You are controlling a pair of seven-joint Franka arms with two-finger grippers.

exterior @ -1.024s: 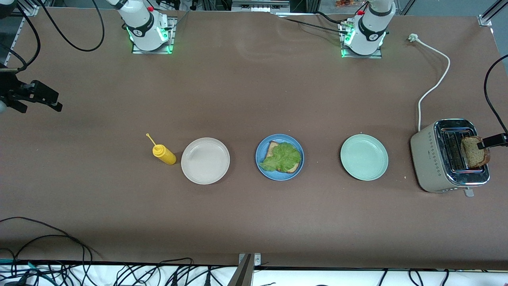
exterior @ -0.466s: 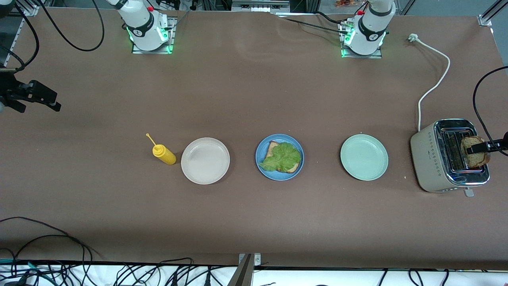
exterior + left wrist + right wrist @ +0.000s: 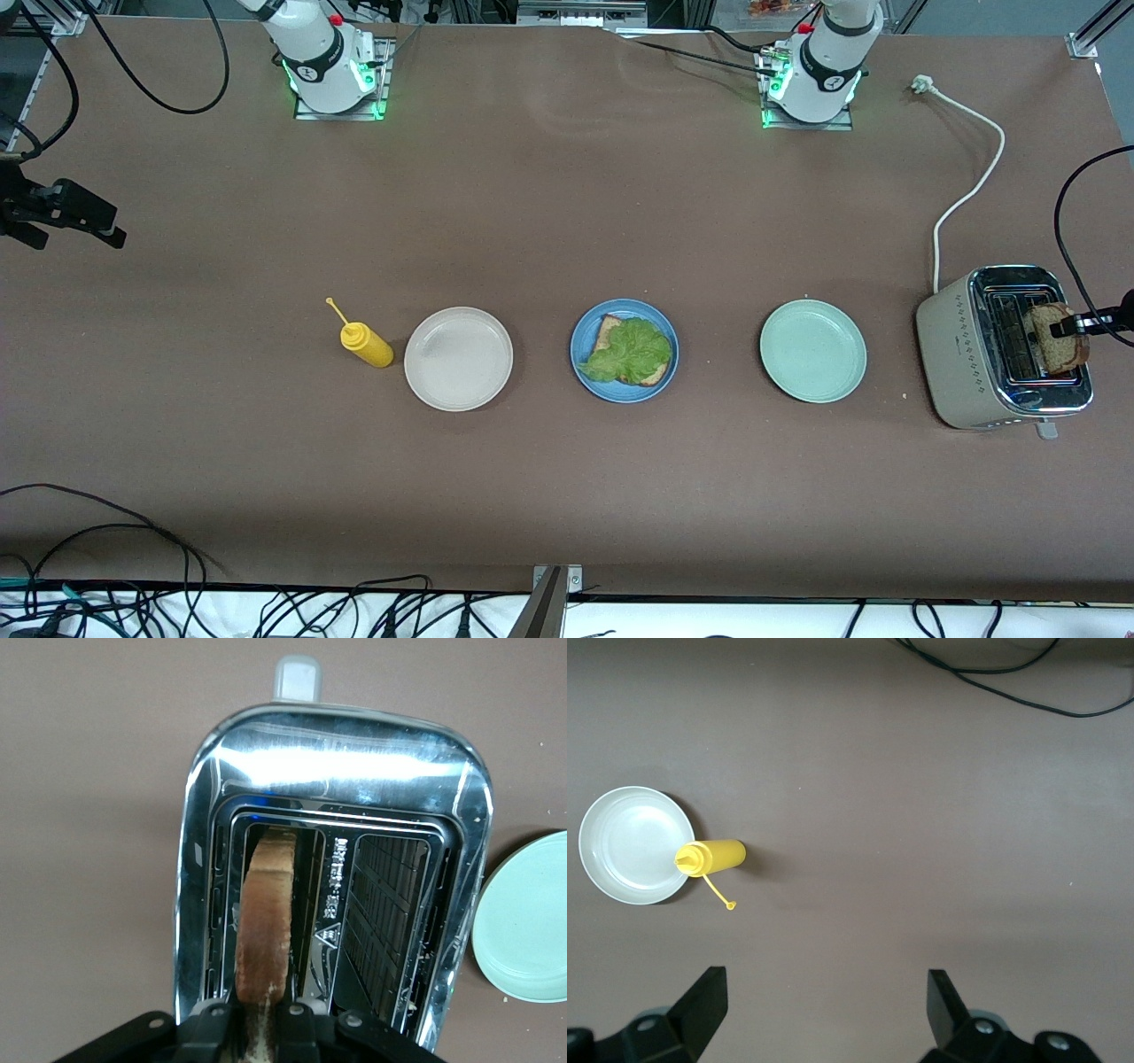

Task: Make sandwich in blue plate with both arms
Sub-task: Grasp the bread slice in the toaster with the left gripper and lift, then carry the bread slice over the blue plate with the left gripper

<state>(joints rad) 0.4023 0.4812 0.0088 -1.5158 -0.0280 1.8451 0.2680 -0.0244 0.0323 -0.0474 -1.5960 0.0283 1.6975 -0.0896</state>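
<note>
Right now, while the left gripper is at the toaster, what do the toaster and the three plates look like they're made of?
Toaster: beige, matte body, probably plastic or painted metal; the top is polished metal, mirror-bright with glare. Blue plate, cream plate and mint plate: plain and matte with soft sheen, likely plastic or melamine, though glazed ceramic is possible.

Left gripper (image 3: 1066, 327): body cut off by front view edge; in left wrist view the fingertips show on either side of the bread slice (image 3: 264, 921). Slice's lower part hidden in toaster (image 3: 999, 346) slot. Lower bread slice (image 3: 620, 353) on blue plate (image 3: 583, 363) mostly hidden under lettuce (image 3: 631, 351). Mint plate (image 3: 524, 921) cut off by left wrist view edge
</note>
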